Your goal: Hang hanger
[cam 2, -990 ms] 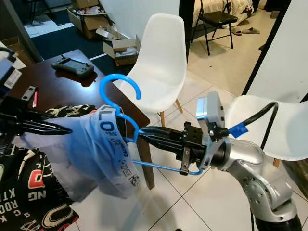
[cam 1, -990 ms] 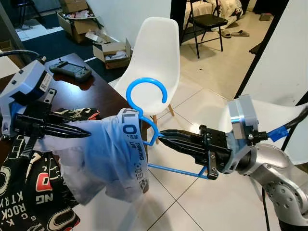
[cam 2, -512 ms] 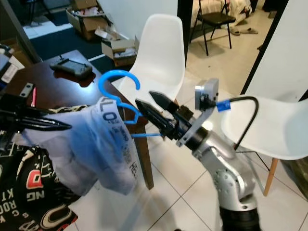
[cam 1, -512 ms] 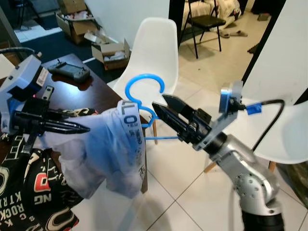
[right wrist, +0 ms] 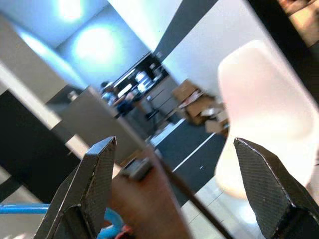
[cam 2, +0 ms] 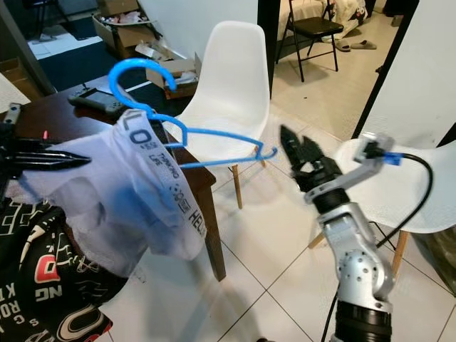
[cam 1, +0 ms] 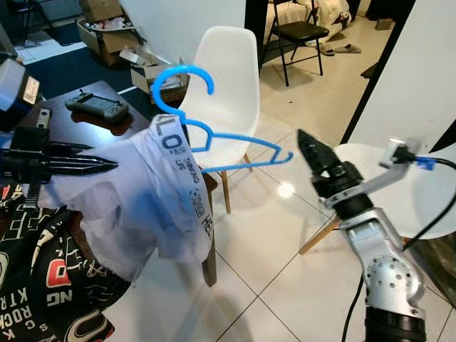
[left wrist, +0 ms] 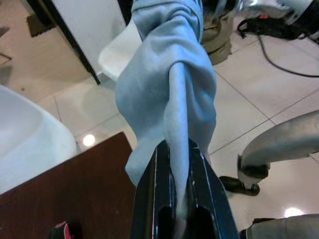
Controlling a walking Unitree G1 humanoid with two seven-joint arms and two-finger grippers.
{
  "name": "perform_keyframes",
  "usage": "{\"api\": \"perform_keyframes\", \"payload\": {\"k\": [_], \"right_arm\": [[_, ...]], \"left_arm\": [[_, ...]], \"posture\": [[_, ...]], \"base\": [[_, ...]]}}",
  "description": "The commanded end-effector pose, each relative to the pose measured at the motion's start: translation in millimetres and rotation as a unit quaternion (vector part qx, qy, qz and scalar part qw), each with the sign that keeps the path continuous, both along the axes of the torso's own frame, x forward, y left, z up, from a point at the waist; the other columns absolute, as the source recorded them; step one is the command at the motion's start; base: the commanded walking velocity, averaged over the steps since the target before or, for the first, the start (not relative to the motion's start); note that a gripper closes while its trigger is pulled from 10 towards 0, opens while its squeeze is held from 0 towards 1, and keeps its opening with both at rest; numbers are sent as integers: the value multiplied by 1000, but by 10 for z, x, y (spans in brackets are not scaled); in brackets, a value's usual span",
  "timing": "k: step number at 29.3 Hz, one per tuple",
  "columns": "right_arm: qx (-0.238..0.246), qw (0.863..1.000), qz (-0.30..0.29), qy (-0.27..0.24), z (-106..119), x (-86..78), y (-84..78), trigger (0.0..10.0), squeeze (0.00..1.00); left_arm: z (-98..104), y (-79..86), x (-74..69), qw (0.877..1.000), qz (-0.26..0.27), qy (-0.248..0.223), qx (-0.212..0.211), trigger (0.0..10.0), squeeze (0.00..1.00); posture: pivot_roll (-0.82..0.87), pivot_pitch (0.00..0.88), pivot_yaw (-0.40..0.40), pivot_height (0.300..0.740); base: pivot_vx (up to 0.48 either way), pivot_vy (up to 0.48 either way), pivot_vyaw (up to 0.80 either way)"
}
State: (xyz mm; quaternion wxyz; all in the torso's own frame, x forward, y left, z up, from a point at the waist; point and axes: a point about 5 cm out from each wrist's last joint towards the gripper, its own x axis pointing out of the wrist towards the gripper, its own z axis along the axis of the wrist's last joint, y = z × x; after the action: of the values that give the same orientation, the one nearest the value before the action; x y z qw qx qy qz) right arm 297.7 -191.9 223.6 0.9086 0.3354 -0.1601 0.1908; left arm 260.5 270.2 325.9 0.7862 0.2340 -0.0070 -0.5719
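Left eye view: the blue hanger (cam 1: pixel 214 135), draped with a pale garment (cam 1: pixel 142 199), hangs only by cloth clamped in the left gripper (cam 1: pixel 100 165), so it could slide off. The right gripper (cam 1: pixel 313 153), jaws apart, holds nothing. The waistband print partly reads "HELLO".

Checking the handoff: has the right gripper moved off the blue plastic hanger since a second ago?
Yes. The right gripper has let go and pulled back to the robot's right, open, toward the white chair, away from the blue plastic hanger.
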Motion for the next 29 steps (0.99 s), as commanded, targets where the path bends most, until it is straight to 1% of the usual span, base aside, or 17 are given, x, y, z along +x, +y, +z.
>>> {"api": "perform_keyframes", "payload": {"k": [1, 2, 3, 4, 5, 6, 9, 10, 11, 12, 15, 17, 22, 23, 26, 28, 29], "right_arm": [[5, 1000, 0, 9, -33, 17, 8, 10000, 1000], [-26, 999, 14, 18, -75, 11, 81, 10000, 1000], [-26, 999, 14, 18, -75, 11, 81, 10000, 1000], [-54, 998, 30, 26, -115, 3, 156, 10000, 1000], [-92, 993, 64, 32, -168, -26, 313, 10000, 0], [-92, 993, 64, 32, -168, -26, 313, 10000, 0], [-167, 970, 177, 25, -292, -185, 810, 10000, 0], [-178, 964, 198, 20, -310, -224, 901, 10000, 0], [-178, 964, 198, 20, -310, -224, 901, 10000, 0], [-182, 960, 212, 16, -321, -255, 974, 10000, 0], [-183, 959, 217, 14, -328, -269, 1017, 10000, 0], [-168, 964, 207, 12, -316, -248, 1068, 10000, 0], [-161, 967, 199, 10, -303, -233, 1081, 10000, 0], [-150, 972, 182, 7, -275, -202, 1084, 10000, 0], [-142, 977, 161, 4, -244, -162, 1076, 10000, 0], [-162, 981, 103, -5, -202, -80, 1026, 10000, 0], [-162, 981, 103, -5, -202, -80, 1026, 10000, 0]], "left_arm": [[26, 65, -18, 1000, 17, -10, 0, 0, 0], [29, 87, -14, 1000, 25, -13, -7, 0, 0], [29, 87, -14, 1000, 25, -13, -7, 0, 0], [31, 103, -10, 999, 31, -16, -13, 0, 0], [43, 106, -5, 999, 33, -21, -24, 0, 0], [43, 106, -5, 999, 33, -21, -24, 0, 0], [97, 61, 15, 998, 26, -39, -52, 0, 0], [112, 53, 24, 997, 27, -45, -58, 0, 0], [112, 53, 24, 997, 27, -45, -58, 0, 0], [134, 48, 30, 996, 27, -50, -65, 0, 0], [153, 44, 32, 996, 26, -53, -70, 0, 0], [204, 24, 19, 995, 14, -56, -81, 0, 0], [218, 17, 14, 995, 10, -57, -84, 0, 0], [226, 10, 10, 995, 6, -56, -85, 0, 0], [230, 4, 7, 995, 2, -55, -85, 0, 0], [242, -8, 0, 995, -7, -52, -88, 0, 0], [242, -8, 0, 995, -7, -52, -88, 0, 0]], "posture": [[39, 121, 33, 740], [37, 119, 32, 740], [37, 119, 32, 740], [36, 118, 32, 740], [36, 117, 31, 740], [36, 117, 31, 740], [38, 111, 26, 740], [39, 110, 27, 740], [39, 110, 27, 740], [39, 109, 26, 740], [40, 106, 26, 740], [39, 107, 25, 740], [39, 107, 25, 740], [39, 107, 25, 740], [39, 108, 29, 740], [41, 111, 31, 740], [41, 111, 31, 740]], "base": [[0, 0, 0], [0, 0, 0], [0, 0, 0], [0, 0, 0], [0, 0, 0], [0, 0, 0], [0, 0, 0], [0, 0, 0], [0, 0, 0], [0, 0, 0], [0, 0, 0], [0, 0, 0], [0, 0, 0], [0, 0, 0], [0, 0, 0], [0, 0, 0], [0, 0, 0]]}}
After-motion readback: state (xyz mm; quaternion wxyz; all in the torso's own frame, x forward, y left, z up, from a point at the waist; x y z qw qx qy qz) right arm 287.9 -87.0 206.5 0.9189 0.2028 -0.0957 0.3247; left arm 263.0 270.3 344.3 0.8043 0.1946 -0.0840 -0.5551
